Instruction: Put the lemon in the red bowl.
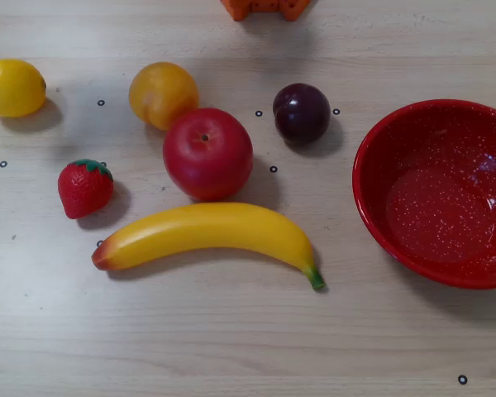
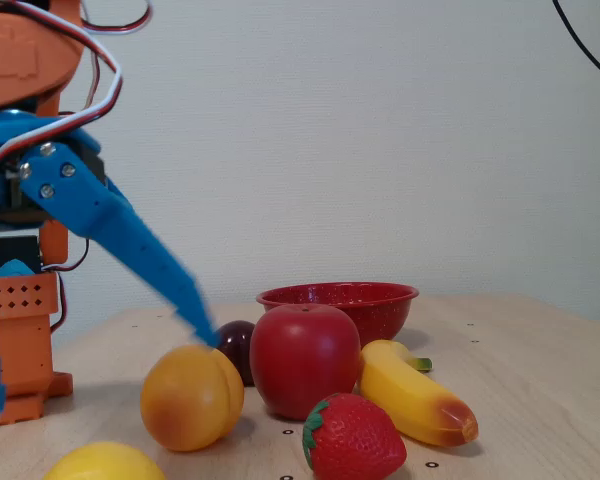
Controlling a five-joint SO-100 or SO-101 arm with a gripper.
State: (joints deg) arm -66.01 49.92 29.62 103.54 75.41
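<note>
1. Lemon (image 1: 13,87) lies on the table (image 1: 231,331), below the jaws in the fixed view, untouched, at the overhead view's left edge.
2. Gripper (image 2: 95,375): jaws spread wide, one blue finger (image 2: 140,255) slanting toward the orange-yellow fruit (image 2: 190,396), the other at the left edge.
3. Red bowl (image 1: 441,192) sits well apart from the jaws, past apple (image 1: 207,153), plum (image 1: 301,112), banana (image 1: 207,234).
</note>
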